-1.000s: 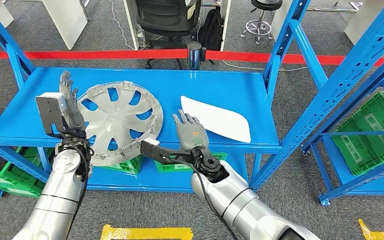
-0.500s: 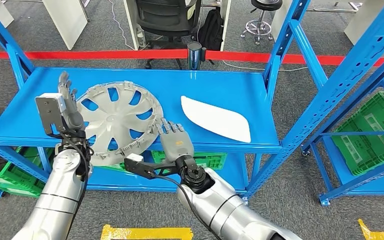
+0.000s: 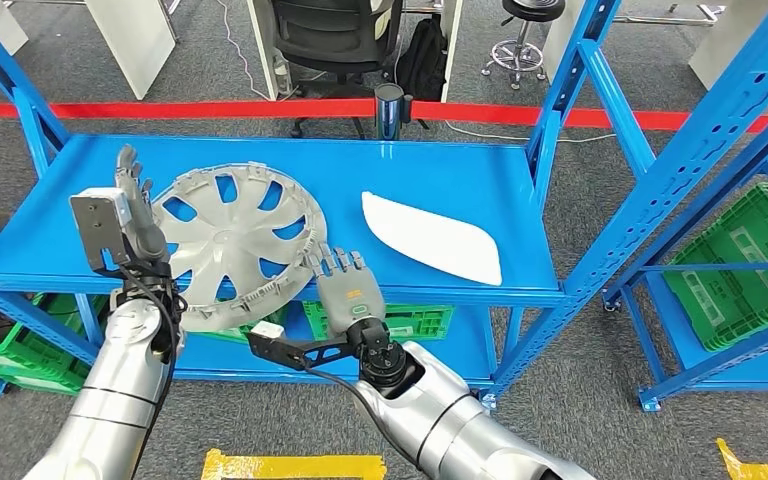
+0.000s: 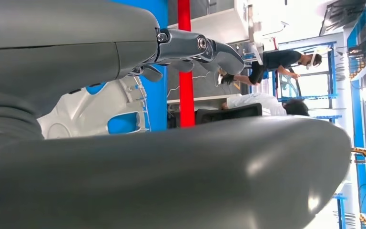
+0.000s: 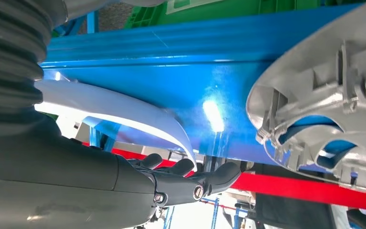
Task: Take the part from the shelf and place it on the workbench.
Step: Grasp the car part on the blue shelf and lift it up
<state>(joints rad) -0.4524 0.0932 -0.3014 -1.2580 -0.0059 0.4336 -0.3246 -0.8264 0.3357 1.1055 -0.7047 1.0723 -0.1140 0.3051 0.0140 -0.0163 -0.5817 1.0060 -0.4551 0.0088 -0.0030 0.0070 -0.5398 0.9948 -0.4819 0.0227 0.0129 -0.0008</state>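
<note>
Glossy blue painted metal shelf (image 3: 440,170). Silver-grey hubcap (image 3: 235,235), likely plastic, with a satin sheen. Smooth matt white panel (image 3: 430,238). Brushed silver metal arms; floor of rough grey carpet (image 3: 600,380).

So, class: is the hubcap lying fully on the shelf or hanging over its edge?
Hanging over: the hubcap's near rim juts past the shelf's front edge.

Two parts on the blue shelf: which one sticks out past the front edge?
The silver hubcap, lying between the two hands. Its near rim overhangs the shelf front edge, while the flat white panel lies wholly on the shelf top.
</note>
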